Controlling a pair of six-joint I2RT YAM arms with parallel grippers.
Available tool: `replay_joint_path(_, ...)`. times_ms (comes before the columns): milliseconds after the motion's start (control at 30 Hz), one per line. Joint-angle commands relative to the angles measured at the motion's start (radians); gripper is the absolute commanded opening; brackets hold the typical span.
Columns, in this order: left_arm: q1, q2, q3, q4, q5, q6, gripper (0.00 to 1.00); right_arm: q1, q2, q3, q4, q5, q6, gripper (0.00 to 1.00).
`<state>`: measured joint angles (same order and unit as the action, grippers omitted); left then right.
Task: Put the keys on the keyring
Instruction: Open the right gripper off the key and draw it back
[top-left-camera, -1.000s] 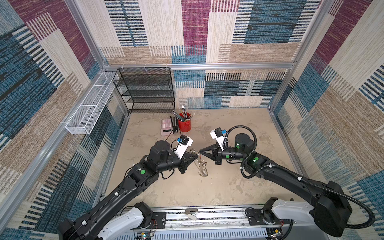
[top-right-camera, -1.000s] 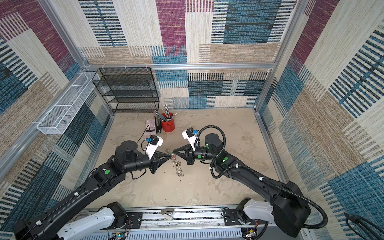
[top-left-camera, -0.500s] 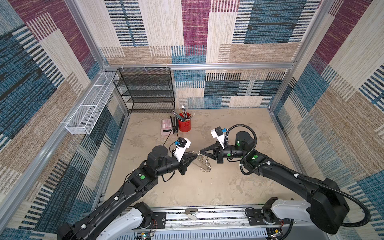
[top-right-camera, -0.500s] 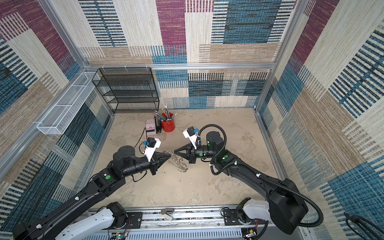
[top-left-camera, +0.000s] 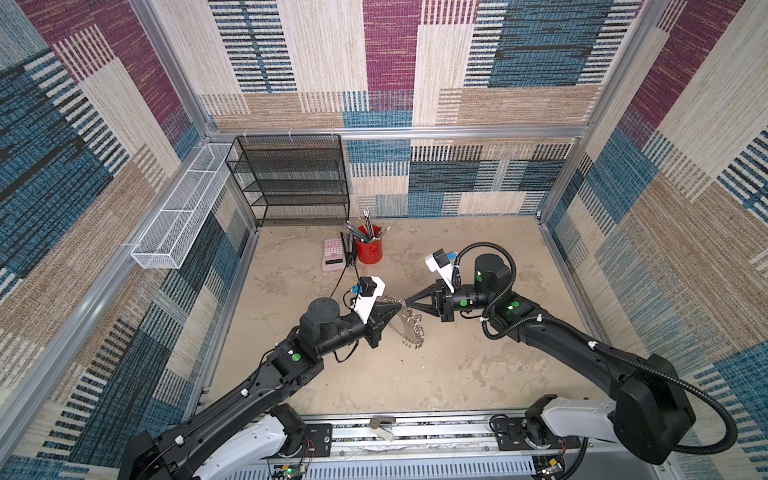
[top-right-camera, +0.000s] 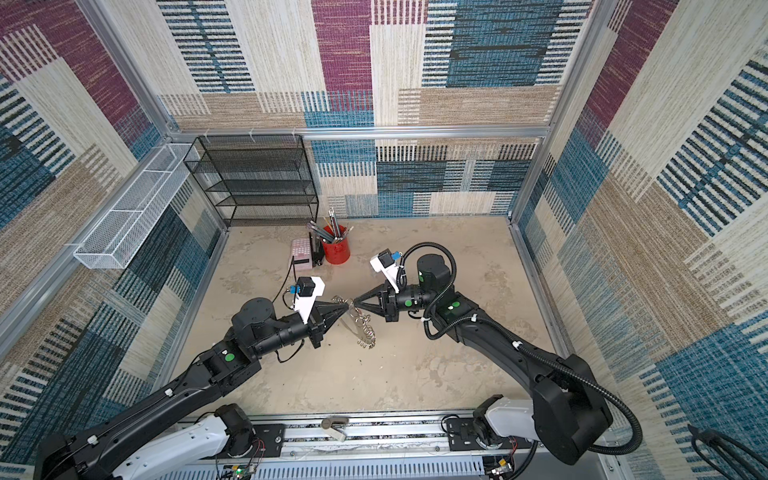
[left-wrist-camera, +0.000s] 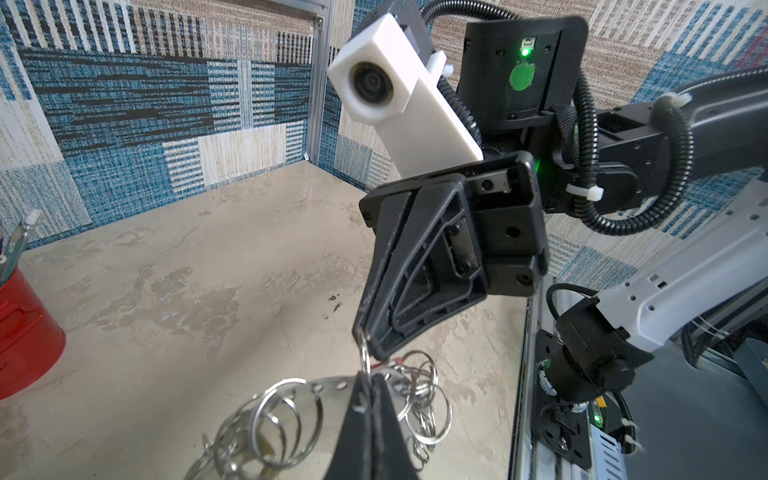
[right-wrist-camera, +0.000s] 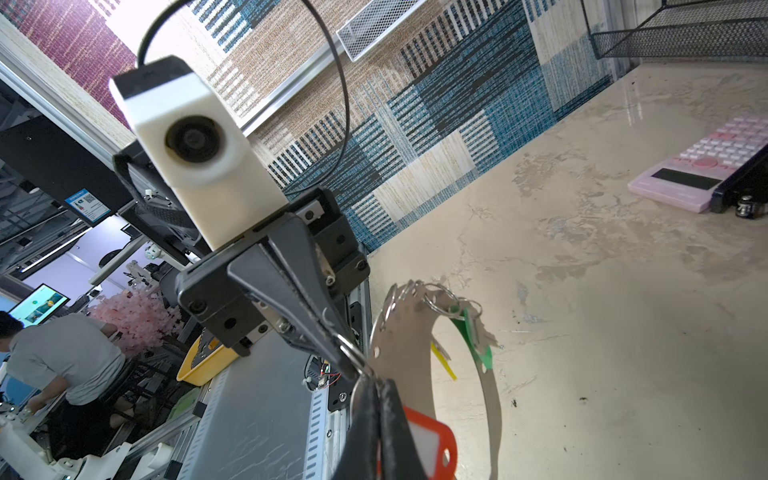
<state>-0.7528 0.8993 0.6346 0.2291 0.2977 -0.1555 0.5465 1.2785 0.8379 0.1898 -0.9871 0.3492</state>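
Threading red-tagged silver key: right gripper clenched on it, left gripper clenched on grey curved band keyring at split ring. Next: wind key round coil.

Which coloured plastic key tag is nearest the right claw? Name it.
The red rectangular plastic tag: it sits beside the right claw, while the green plastic tag and the yellow plastic tag hang farther off by the grey curved band.
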Motion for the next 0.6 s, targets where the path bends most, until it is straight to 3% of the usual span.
replay_joint_path(0, -0.006, 0.013, -0.009, 0.288, 0.015, 0.020, 0.00, -0.024, -0.002, -0.012, -0.042, -0.013, 0.004, 0.09)
replay_joint_path(100, -0.013, 0.030, -0.029, 0.350, 0.010, 0.019, 0.00, -0.045, -0.001, -0.019, -0.020, -0.031, 0.024, 0.12)
replay_joint_path(167, -0.016, 0.043, -0.045, 0.460, 0.006, 0.012, 0.00, -0.054, -0.009, -0.014, -0.032, -0.020, 0.024, 0.21)
replay_joint_path(333, -0.020, 0.078, -0.065, 0.510, 0.017, -0.010, 0.00, -0.103, -0.069, 0.005, -0.054, 0.030, 0.033, 0.28)
replay_joint_path(567, -0.020, 0.139, -0.041, 0.563, 0.074, -0.050, 0.00, -0.176, -0.160, 0.045, 0.024, 0.099, 0.039, 0.49)
